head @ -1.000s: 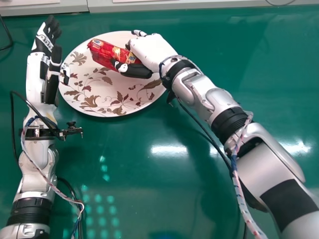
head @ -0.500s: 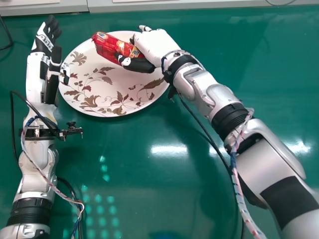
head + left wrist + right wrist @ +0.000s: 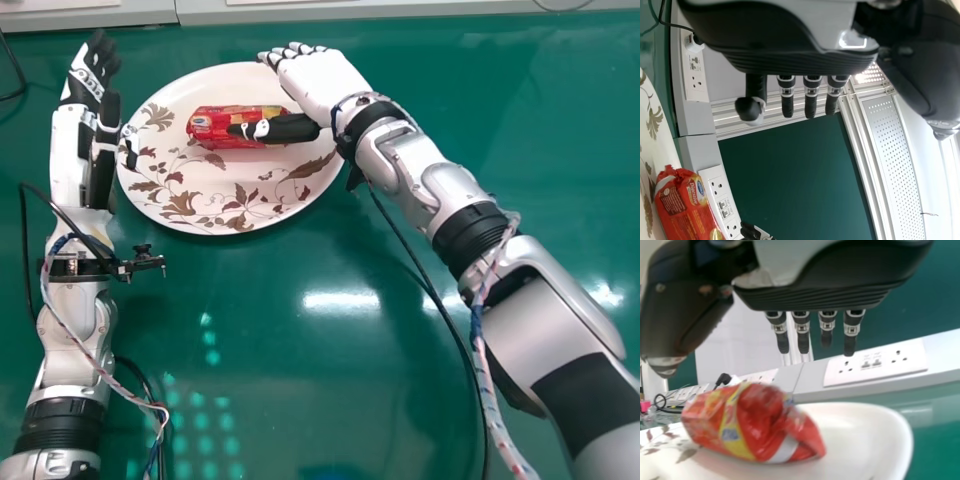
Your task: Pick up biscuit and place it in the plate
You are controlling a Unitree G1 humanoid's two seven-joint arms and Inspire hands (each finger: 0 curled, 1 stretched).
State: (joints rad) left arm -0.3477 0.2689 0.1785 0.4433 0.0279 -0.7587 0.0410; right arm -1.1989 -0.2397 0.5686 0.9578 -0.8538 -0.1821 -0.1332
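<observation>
Has just let go of the biscuit (image 3: 212, 128), leaving it on the plate (image 3: 225, 210) under the right hand (image 3: 322, 85), now spread straight; seems placed, needing only withdrawal.

The red biscuit packet (image 3: 213, 122) carries print: in the left wrist view, a blue oval label (image 3: 700, 188), larger lettering (image 3: 692, 193) beside it and a block of small print (image 3: 673, 201). In the right wrist view, marks on its yellow band (image 3: 730, 425) are too blurred to read.
</observation>
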